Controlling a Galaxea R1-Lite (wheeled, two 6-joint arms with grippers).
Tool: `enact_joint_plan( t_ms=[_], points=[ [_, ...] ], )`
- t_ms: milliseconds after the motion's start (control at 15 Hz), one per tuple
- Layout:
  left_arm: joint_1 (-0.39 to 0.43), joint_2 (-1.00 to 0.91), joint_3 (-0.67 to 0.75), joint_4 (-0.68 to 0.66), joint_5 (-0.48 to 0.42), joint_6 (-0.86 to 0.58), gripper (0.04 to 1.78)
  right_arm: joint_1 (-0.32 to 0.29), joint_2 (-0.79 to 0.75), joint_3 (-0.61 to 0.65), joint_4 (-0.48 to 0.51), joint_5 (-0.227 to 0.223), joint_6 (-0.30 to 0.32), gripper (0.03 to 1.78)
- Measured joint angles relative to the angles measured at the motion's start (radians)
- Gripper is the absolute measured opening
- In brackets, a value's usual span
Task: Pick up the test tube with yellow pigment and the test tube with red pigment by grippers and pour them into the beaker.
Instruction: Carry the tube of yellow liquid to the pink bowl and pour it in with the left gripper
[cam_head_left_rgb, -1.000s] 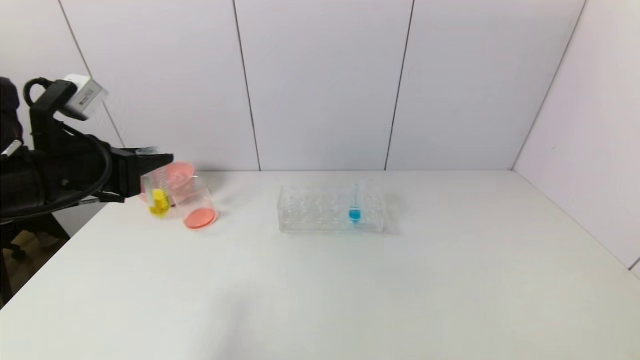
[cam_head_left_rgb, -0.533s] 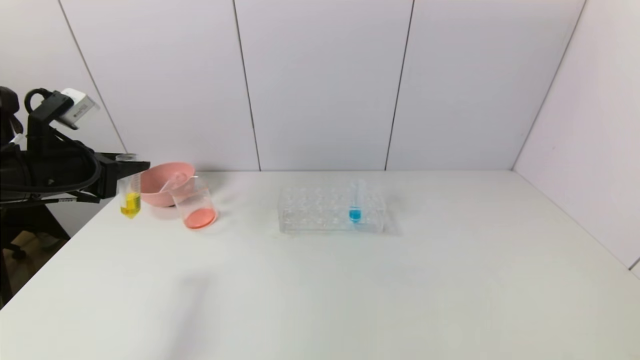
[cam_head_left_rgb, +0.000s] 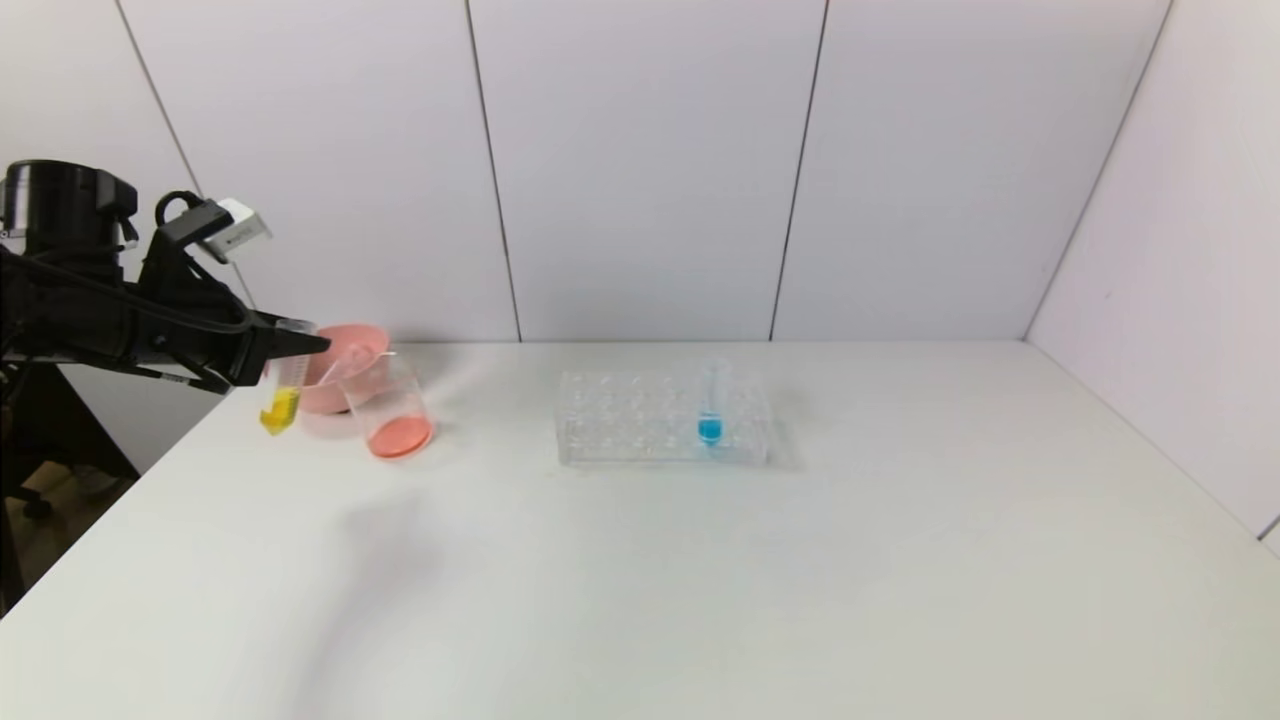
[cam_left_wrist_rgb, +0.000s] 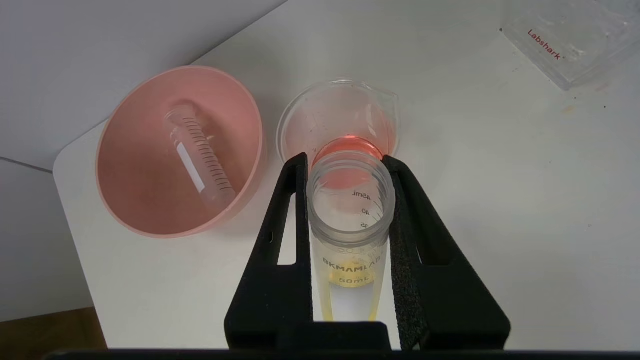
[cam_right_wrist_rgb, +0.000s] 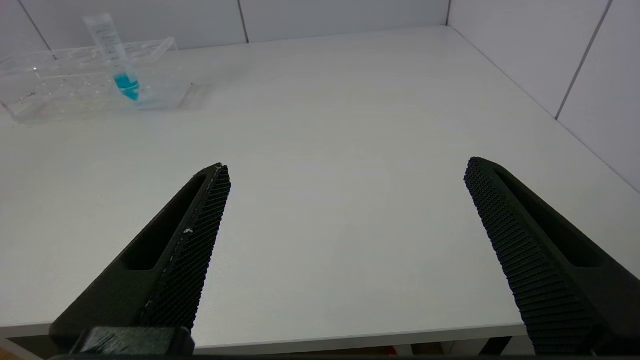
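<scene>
My left gripper (cam_head_left_rgb: 303, 344) is shut on the test tube with yellow pigment (cam_head_left_rgb: 283, 402), held above the table's far left corner. The tube tilts slightly, with its open mouth toward the beaker (cam_head_left_rgb: 390, 405). In the left wrist view the fingers (cam_left_wrist_rgb: 295, 200) clamp the tube (cam_left_wrist_rgb: 350, 270) just below its rim. The beaker (cam_left_wrist_rgb: 340, 115) stands just beyond the tube and holds red-orange liquid at its bottom. No tube with red liquid shows. An empty clear tube (cam_left_wrist_rgb: 200, 155) lies in the pink bowl (cam_left_wrist_rgb: 107, 145). My right gripper (cam_right_wrist_rgb: 346, 167) is open and empty near the table's front edge.
The pink bowl (cam_head_left_rgb: 352, 340) stands behind the beaker at the far left. A clear tube rack (cam_head_left_rgb: 640, 420) in mid-table holds a tube with blue liquid (cam_head_left_rgb: 710, 420). The rack also shows in the right wrist view (cam_right_wrist_rgb: 60, 85). White wall panels close the back and right.
My left gripper with the yellow tube swung left away from the beaker, then came back right toward it. The tube now tilts toward the beaker. The beaker and rack have not moved.
</scene>
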Motion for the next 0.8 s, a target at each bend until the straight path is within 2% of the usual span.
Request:
enact_joint_plan(
  t_ms=[333, 667, 800],
  points=[
    [-0.003, 0.102, -0.270, 0.283, 0.000, 0.082, 0.45, 0.000, 0.000, 0.000, 0.000, 0.000, 0.000, 1.71],
    [-0.011, 0.234, -0.585, 0.623, 0.002, 0.190, 0.45, 0.000, 0.000, 0.000, 0.000, 0.000, 0.000, 1.71],
    [-0.015, 0.280, -0.633, 0.671, 0.013, 0.264, 0.45, 0.000, 0.000, 0.000, 0.000, 0.000, 0.000, 1.71]
  ],
)
